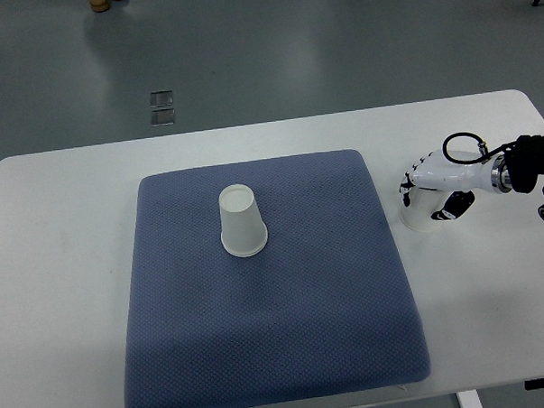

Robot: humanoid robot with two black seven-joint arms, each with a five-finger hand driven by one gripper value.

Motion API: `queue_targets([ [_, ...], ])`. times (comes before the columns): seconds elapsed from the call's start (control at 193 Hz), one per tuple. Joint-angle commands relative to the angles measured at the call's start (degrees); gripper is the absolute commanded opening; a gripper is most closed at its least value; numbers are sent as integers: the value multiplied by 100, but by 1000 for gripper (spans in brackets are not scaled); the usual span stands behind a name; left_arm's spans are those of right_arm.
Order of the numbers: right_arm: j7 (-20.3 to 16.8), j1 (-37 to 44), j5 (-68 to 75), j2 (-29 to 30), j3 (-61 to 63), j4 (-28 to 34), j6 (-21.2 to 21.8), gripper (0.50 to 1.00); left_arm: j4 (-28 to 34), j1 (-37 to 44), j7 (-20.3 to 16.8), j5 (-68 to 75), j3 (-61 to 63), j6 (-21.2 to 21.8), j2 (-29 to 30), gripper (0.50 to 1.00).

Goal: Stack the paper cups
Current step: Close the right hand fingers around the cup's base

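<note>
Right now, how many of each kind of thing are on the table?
Paper cups: 2, one upside down on the mat, one in the right hand off the mat
Blue mat: 1
Total: 3

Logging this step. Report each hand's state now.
Left hand: not in view.
Right hand: closed around a cup on the table, right of the mat.

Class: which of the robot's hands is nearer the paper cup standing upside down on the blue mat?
Right. The right hand is off the mat's right edge, around a second cup, well apart from the upside-down cup. The left hand is out of view.
</note>
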Motion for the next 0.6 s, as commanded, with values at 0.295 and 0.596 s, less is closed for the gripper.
queue_targets([
  [0.295, 5, 10, -16, 2, 6, -17, 54, 539, 0, 0, 2, 0, -1, 0, 0, 1000],
  [0.596, 14, 28, -16, 2, 6, -17, 107, 500, 0, 0, 2, 0, -1, 0, 0, 1000],
])
